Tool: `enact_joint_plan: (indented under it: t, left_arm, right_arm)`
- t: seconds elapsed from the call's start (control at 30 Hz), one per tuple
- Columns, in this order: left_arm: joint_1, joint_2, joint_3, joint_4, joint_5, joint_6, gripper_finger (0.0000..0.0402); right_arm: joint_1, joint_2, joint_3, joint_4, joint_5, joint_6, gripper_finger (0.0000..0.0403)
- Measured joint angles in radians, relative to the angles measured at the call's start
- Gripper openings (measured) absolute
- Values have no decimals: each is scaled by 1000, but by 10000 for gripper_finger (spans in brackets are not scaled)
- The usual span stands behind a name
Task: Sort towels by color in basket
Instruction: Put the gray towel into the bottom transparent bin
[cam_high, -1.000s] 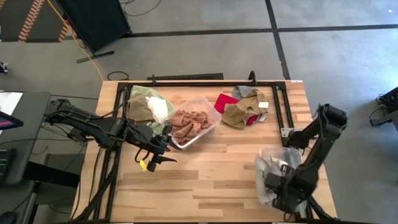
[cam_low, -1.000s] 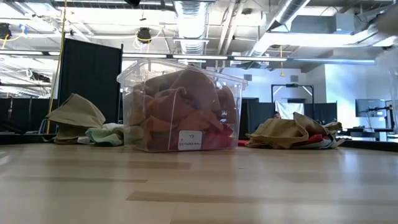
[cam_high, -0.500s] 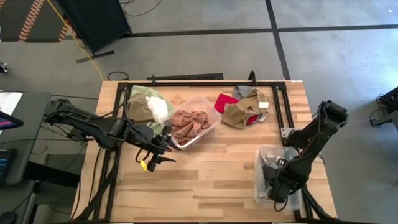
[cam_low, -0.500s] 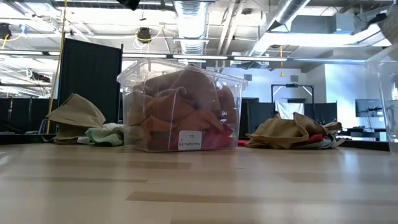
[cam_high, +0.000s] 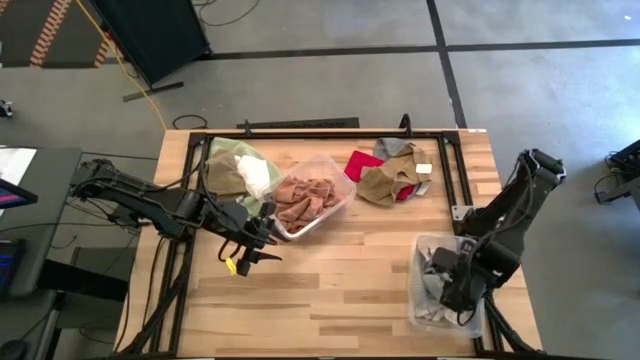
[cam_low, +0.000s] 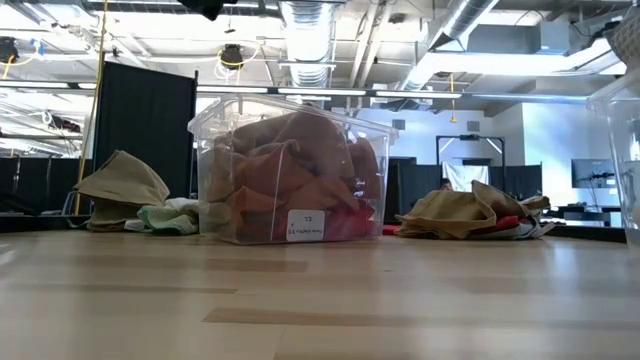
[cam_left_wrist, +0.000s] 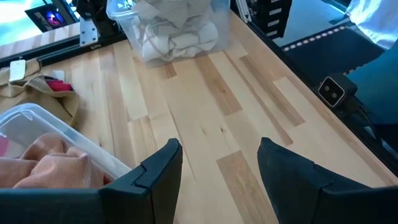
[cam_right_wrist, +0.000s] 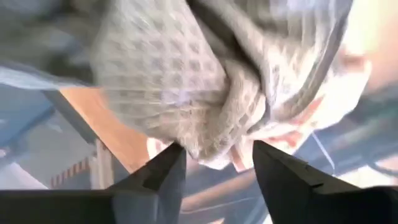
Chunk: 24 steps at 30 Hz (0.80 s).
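Observation:
A clear basket (cam_high: 416, 300) near the table's right front corner holds grey and white checked towels (cam_right_wrist: 168, 74). My right gripper (cam_right_wrist: 214, 155) hangs open just above them, pointing down over the basket (cam_high: 452, 288). A second clear basket (cam_high: 343, 188) at the table's middle holds rust-orange and tan towels (cam_low: 290, 170). My left gripper (cam_left_wrist: 217, 155) stands open above bare wood just left of that basket (cam_high: 258, 248). Loose towels lie in two piles at the back: tan, pale green and white (cam_high: 238, 170), and red, grey and tan (cam_high: 388, 175).
A black frame rail (cam_high: 448, 170) runs around the table's back and sides. Bare wood (cam_high: 340, 280) lies between the two baskets and along the front. The right basket's wall (cam_low: 625, 160) shows at the low view's right edge.
My right gripper has risen out of the right basket and drawn toward the table's far edge, leaving the checked towels in the basket. The basket's wall has come into the low view's right edge.

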<state>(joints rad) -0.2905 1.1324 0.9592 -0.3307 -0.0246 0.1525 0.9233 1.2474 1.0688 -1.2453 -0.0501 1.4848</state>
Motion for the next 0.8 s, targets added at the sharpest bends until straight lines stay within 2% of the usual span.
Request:
enact_joint_plan:
  t: [0.2,0.3,0.47,0.8]
  left_arm:
    - [0,0,0,-6,0,0,199]
    - [0,0,0,-18,0,0,199]
    - [0,0,0,-24,0,-2,199]
    - [0,0,0,-34,0,-8,199]
  right_arm:
    - [-7,-19,41,47,209,-73,226]
    - [-28,4,41,90,266,-144,219]
    - [-67,72,36,127,288,-241,193]
    - [-68,172,-29,116,237,-208,125]
